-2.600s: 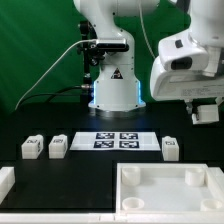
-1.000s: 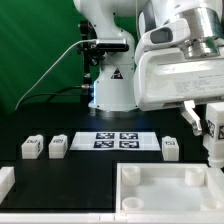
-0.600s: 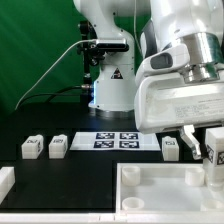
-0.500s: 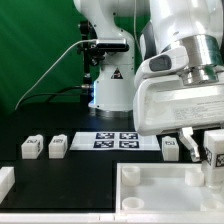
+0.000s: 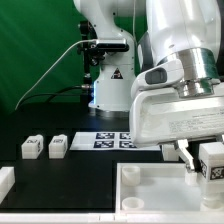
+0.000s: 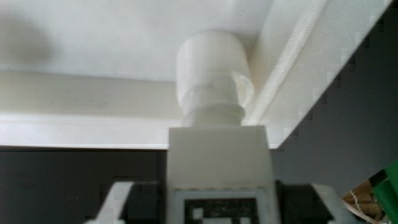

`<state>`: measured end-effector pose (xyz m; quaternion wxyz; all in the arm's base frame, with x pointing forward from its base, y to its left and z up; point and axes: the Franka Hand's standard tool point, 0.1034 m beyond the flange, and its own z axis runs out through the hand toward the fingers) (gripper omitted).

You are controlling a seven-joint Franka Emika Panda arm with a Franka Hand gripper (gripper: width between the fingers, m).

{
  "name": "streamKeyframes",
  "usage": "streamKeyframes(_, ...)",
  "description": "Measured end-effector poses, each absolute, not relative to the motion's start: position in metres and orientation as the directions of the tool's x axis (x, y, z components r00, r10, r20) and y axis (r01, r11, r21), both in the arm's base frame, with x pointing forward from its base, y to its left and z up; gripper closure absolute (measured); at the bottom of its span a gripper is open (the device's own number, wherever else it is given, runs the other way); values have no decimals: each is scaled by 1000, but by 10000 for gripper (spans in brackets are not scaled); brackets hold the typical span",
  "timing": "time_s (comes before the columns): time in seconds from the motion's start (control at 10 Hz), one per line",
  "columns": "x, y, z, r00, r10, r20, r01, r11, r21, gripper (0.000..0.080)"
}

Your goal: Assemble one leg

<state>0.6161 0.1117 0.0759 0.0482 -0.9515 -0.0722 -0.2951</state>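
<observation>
Exterior view: the arm fills the frame's right, wrist bent low above the white tray [image 5: 150, 190] at lower right. Its fingers [image 5: 189, 156] are clamped on a tagged leg [image 5: 212, 167] at the right edge. 2 spare legs [image 5: 31, 148] stand on the black desk [image 5: 90, 175] at left.

Both views show the held leg's round peg [image 6: 214, 70] over the tray's inner corner.

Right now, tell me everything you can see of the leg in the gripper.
The leg is a small white, plastic-looking block with a round peg at one end and black-and-white square tags on at least two faces. The gripper holds it by the block over the large white tray piece, with the peg aimed at one corner. Whether the peg touches the tray is unclear.
</observation>
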Motion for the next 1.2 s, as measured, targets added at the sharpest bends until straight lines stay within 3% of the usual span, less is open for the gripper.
streamKeyframes(1.2, 602, 118, 57, 842, 41, 539, 87, -994, -60, 508)
